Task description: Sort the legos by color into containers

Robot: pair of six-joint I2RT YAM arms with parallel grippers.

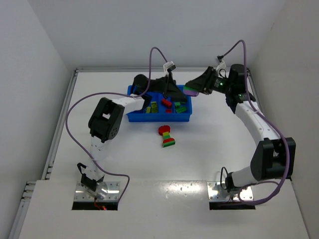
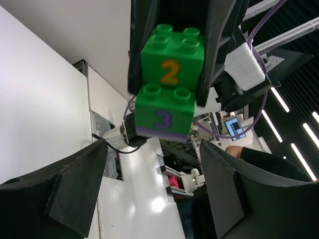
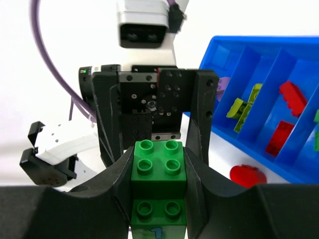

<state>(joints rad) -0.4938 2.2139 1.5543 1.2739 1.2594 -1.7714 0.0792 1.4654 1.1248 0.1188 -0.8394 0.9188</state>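
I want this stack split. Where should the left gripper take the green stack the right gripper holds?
I'd take the brick marked 3, the end of the green stack that juts free of the right gripper, which clamps the brick marked 2. Bring the left gripper straight on, end first, closing on its flat side faces.

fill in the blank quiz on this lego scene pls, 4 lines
1. The two numbered bricks of the brick stack held in the right gripper are coloured ___.
2. The orange number on the upper held brick is ___.
3. The left gripper holds nothing and is ___.
4. The tray with the sorted bricks is coloured ___.
Missing words: green; 2; open; blue.
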